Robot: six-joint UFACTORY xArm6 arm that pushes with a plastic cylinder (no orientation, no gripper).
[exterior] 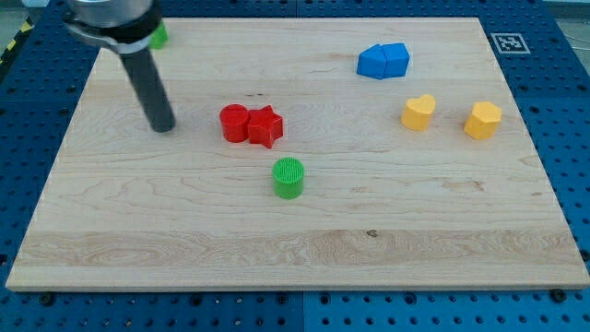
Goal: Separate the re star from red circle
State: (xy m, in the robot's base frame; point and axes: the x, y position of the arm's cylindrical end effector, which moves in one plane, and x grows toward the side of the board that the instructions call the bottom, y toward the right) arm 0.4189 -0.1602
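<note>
Sitting left of the round red plastic block (234,123), my tip (163,126) has no claw and holds nothing. The red plastic star block (265,126) touches that round block's right side. Pushing straight right could slide both along together, not apart.

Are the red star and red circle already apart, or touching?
Touching: the red star sits flush against the red circle, no board visible between them. My tip stands apart, toward the view's left of the circle.

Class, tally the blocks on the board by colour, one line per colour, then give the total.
Red: 2, circle, star
Green: 2, cylinder, block partly hidden
Blue: 2
Yellow: 2
Total: 8
</note>
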